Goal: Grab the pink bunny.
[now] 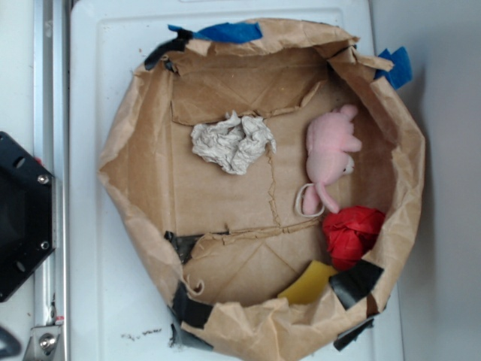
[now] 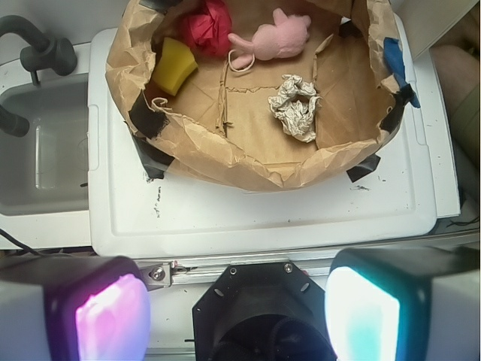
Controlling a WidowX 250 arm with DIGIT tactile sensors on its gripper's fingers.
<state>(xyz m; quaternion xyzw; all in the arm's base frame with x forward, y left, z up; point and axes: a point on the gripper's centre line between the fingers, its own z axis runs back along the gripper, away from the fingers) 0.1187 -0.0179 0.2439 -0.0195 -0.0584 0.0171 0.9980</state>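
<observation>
A white plastic tabletop with a raised moulded edge fills most of the exterior view, lit evenly and softly, with little shadow. Dark crumbs speckle it near 7 o'clock. Along the 9 o'clock side runs a metal rail, bolted at its lower end. Toward 3 o'clock a plain pale grey surface lies beyond the top's edge. In the wrist view the same white top sits centrally, and at 9 o'clock a grey sink basin adjoins it, with a dark grey tap curving at 10 o'clock.
</observation>
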